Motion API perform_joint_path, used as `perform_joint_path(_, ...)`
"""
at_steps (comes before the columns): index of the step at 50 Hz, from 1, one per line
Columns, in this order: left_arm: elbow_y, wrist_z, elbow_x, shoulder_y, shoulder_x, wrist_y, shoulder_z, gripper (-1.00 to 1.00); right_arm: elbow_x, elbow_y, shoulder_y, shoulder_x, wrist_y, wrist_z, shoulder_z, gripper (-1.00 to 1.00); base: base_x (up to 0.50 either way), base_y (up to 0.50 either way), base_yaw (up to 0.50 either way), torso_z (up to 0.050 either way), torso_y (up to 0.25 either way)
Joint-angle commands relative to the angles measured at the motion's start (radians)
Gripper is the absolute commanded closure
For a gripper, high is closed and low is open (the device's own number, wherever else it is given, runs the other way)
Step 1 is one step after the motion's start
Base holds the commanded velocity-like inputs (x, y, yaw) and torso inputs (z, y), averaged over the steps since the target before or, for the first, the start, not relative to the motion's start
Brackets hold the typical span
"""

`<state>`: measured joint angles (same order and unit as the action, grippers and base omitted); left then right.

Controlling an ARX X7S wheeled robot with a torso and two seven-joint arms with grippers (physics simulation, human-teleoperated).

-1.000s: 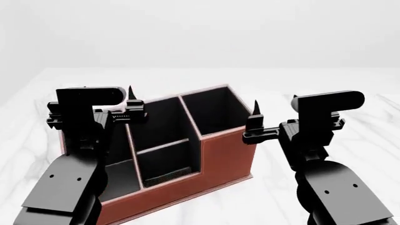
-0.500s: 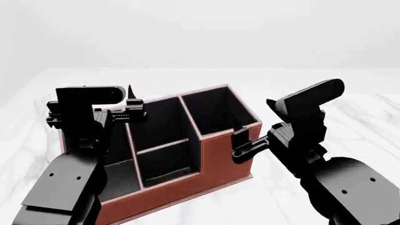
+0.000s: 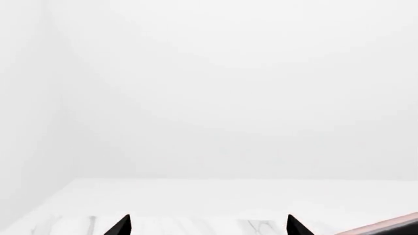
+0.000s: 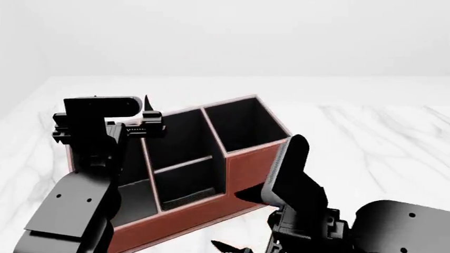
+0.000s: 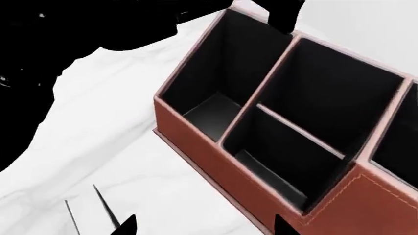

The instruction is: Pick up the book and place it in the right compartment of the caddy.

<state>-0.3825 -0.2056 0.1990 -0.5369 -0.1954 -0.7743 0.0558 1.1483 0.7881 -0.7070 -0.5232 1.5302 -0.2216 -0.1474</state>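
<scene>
Item: right fingers (image 5: 202,226). Two dark tips showed at the edge of the right wrist view, set well apart with nothing between them, above the white marble counter (image 5: 111,147) just in front of the caddy (image 5: 216,169). In the head view the right arm was folded low in front of the caddy's tall end.

Item: left fingers (image 3: 207,225). Two tips, likewise spread and empty, raised over the wide end section of the caddy and facing out over the counter toward a blank wall.

Item: caddy. Reddish-brown, black-lined, three sections, stepped front; all sections appeared empty. The right compartment (image 4: 243,124) stood open at the top.

Item: book. Partly visible at the bottom left of the right wrist view, on the counter in front of the caddy.

Judgement: the step in hand appeared to be finding and reaching for the book. Done well, it would call for keeping the right fingers spread, bringing the book fully into the wrist view before descending, and staying clear of the caddy's front wall.
</scene>
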Motion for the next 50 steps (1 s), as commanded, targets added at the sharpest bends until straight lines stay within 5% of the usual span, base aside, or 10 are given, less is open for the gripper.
perform_joint_path(1,-0.004,-0.008,0.004,0.001,-0.004,-0.001,0.005,-1.00,0.126,-0.003,-0.044,-0.057,0.009,0.002,-0.145,-1.00,0.00,0.00,0.00,0.000,0.000)
perform_joint_path(16,-0.004,-0.017,0.008,0.001,-0.009,0.000,0.012,-1.00,0.251,-0.084,-0.188,-0.030,0.029,0.078,-0.399,-1.00,0.00,0.00,0.00,0.000,0.000)
perform_joint_path(29,0.000,-0.022,0.012,0.001,-0.013,0.006,0.016,-1.00,0.085,-0.168,-0.284,0.002,-0.031,-0.045,-0.637,-1.00,0.00,0.00,0.00,0.000,0.000)
perform_joint_path(50,0.010,-0.031,0.018,0.005,-0.016,0.019,0.027,-1.00,0.025,-0.236,-0.366,0.025,-0.063,-0.100,-0.747,-1.00,0.00,0.00,0.00,0.000,0.000)
